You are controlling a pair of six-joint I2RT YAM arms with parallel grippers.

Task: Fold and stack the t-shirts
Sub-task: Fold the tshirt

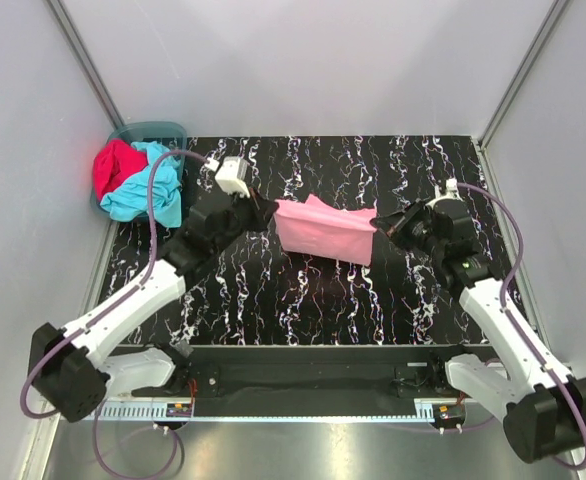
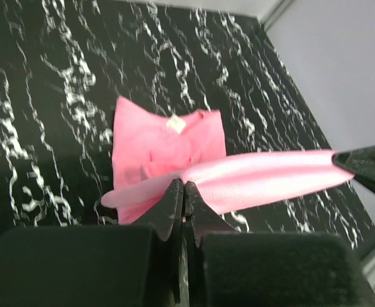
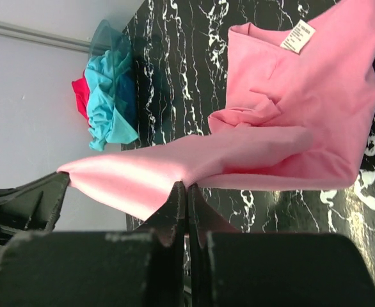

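**Far left.** The teal basket (image 1: 158, 128) stands in the far left corner. It holds the crimson t-shirt (image 1: 116, 167) and the turquoise t-shirt (image 1: 153, 192), both bunched, unfolded and spilling over its rim.

**Left of centre.** My left tool (image 1: 270, 210) is pressed together on the left end of a raised edge of the light pink t-shirt (image 1: 325, 232). Only cloth shows between its fingers.

**Centre.** The pink t-shirt is in the middle of the black marbled surface (image 1: 303, 300), between my two tools. The pinched edge is lifted and drawn taut from one tool to the other. The rest drapes down and lies flat on the surface, with the white neck label (image 2: 173, 124) facing up.

**Right of centre.** My right tool (image 1: 379, 226) is pinched shut on the right end of the same edge.

**Handling.** I judge the cotton to be light, soft and limp, so it will sag wherever it is unsupported.
- Take hold at two well-separated points along one edge or fold line.
- Pinch through doubled cloth or a hem, since a shallow bite on a single thin layer may slip.
- Keep the tension equal on both sides, because an uneven pull will skew the fold.

By my estimate the pink shirt is mid-fold, and the two shirts in the basket are not yet started.
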